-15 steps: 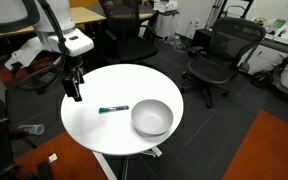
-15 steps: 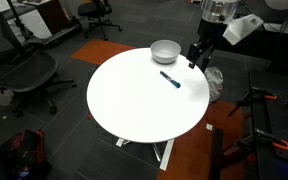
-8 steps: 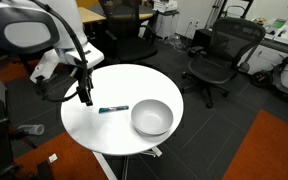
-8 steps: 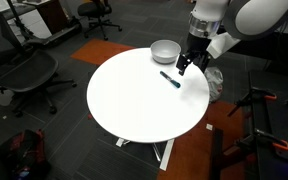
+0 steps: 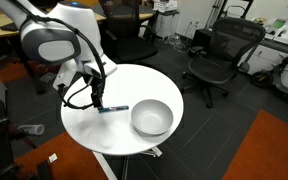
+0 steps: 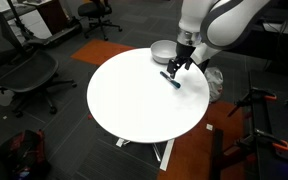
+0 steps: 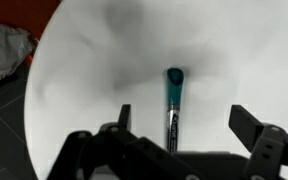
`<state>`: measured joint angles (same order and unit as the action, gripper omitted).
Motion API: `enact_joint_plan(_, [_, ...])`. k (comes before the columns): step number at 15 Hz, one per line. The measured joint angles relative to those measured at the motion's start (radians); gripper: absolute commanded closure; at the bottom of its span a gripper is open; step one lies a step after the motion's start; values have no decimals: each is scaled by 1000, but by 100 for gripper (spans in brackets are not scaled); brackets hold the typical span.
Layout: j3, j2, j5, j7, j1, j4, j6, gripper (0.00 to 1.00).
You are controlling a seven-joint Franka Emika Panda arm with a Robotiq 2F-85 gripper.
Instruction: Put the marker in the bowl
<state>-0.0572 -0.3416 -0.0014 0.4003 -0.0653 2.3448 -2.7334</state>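
The marker (image 7: 172,108), dark with a teal end, lies flat on the round white table (image 5: 94,125); it shows in both exterior views (image 5: 114,108) (image 6: 170,79). The light grey bowl (image 5: 151,118) stands on the table beside it, also in an exterior view (image 6: 164,50). My gripper (image 5: 97,101) (image 6: 173,68) hangs just above the marker's end away from the bowl. In the wrist view the gripper (image 7: 182,125) is open, its jaws on either side of the marker, not touching it.
Black office chairs (image 5: 222,55) (image 6: 29,75) stand around the table. A grey bag (image 7: 4,52) lies on the floor beyond the table's edge. Desks (image 5: 84,15) line the back of the room.
The arm has swung over the table and come down, bringing the open gripper from the table's edge to right above the marker. Marker and bowl have not moved.
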Motion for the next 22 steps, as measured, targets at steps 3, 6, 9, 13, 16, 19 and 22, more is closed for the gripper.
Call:
enact_joint_plan(3, [-21, -54, 0, 0, 14, -41, -1, 0])
enact_joint_plan(6, [-35, -97, 1, 0, 24, -74, -1, 0])
enact_joint_plan(9, [-43, -136, 6, 0, 28, -104, -2, 0])
enact_joint_plan(13, [-51, -180, 16, 0, 31, -143, -4, 0])
enact_joint_plan(16, [-54, -208, 24, 0, 34, -169, -4, 26])
enact_joint_plan(19, [-59, -231, 25, 0, 37, -190, -4, 49])
enact_joint_plan(22, [-59, -249, 26, 0, 37, -205, -4, 73])
